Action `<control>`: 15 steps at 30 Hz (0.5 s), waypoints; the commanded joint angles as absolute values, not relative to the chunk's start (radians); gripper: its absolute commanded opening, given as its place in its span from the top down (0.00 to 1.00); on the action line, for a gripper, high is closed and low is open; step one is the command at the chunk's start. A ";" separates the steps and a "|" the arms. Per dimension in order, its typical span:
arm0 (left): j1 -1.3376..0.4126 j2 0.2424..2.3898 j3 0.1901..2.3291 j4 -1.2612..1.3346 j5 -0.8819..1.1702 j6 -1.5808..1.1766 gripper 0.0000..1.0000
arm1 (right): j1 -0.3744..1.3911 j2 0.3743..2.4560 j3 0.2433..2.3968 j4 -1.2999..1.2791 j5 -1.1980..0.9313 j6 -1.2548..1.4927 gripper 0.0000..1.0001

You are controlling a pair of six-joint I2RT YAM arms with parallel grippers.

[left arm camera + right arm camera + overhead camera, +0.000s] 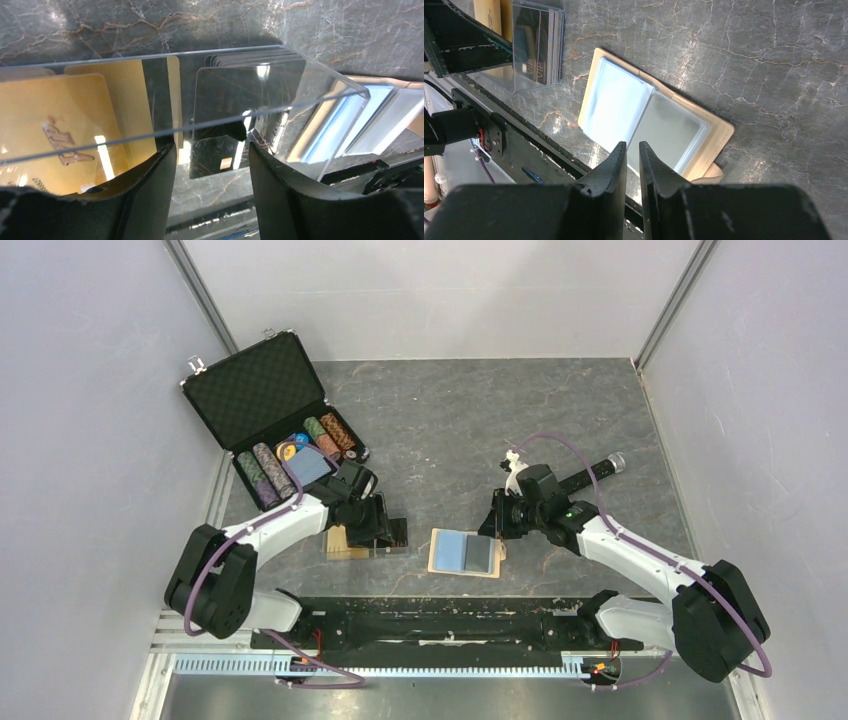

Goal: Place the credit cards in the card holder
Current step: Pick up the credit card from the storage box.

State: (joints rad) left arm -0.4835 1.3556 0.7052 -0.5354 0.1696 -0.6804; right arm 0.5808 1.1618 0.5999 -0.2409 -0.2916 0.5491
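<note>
On the right wrist view alone, dark credit cards point(536, 45) read VIP.

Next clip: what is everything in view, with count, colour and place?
poker case: one, black, open, far left
chips: several stacks, mixed colours, in the case
deck: one, blue, among the chips
clear box: one, transparent, at the left claw
gold cards: at least two, box's left side
black cards: one stack, box's right side
card holder: one, tan with light blue pockets, open, between the arms
rod: one, black with silver tip, behind the right arm; maybe part of it
table: one, grey marble
left arm, right arm: white and black
left claw: black, open
right claw: black, nearly closed, over the card holder
</note>
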 commanded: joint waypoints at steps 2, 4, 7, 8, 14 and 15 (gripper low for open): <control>-0.476 1.402 0.695 -0.463 0.204 -0.650 0.41 | 0.586 1.155 0.598 -0.212 -0.294 0.549 0.83; -0.476 1.411 0.695 -0.466 0.202 -0.646 0.43 | 0.586 1.157 0.598 -0.210 -0.293 0.548 0.83; -0.476 1.410 0.692 -0.472 0.194 -0.642 0.49 | 0.587 1.162 0.598 -0.209 -0.296 0.547 0.83; -0.476 1.403 0.692 -0.475 0.190 -0.642 0.52 | 0.586 1.161 0.598 -0.210 -0.296 0.547 0.83; -0.476 1.376 0.707 -0.508 0.173 -0.639 0.73 | 0.586 1.161 0.598 -0.208 -0.296 0.547 0.83; -0.476 1.369 0.712 -0.514 0.170 -0.639 0.76 | 0.585 1.160 0.598 -0.207 -0.298 0.547 0.83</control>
State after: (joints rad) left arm -0.4789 1.3888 0.6998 -0.4973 0.2043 -0.6785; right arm 0.5808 1.1618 0.5999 -0.2405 -0.2916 0.5491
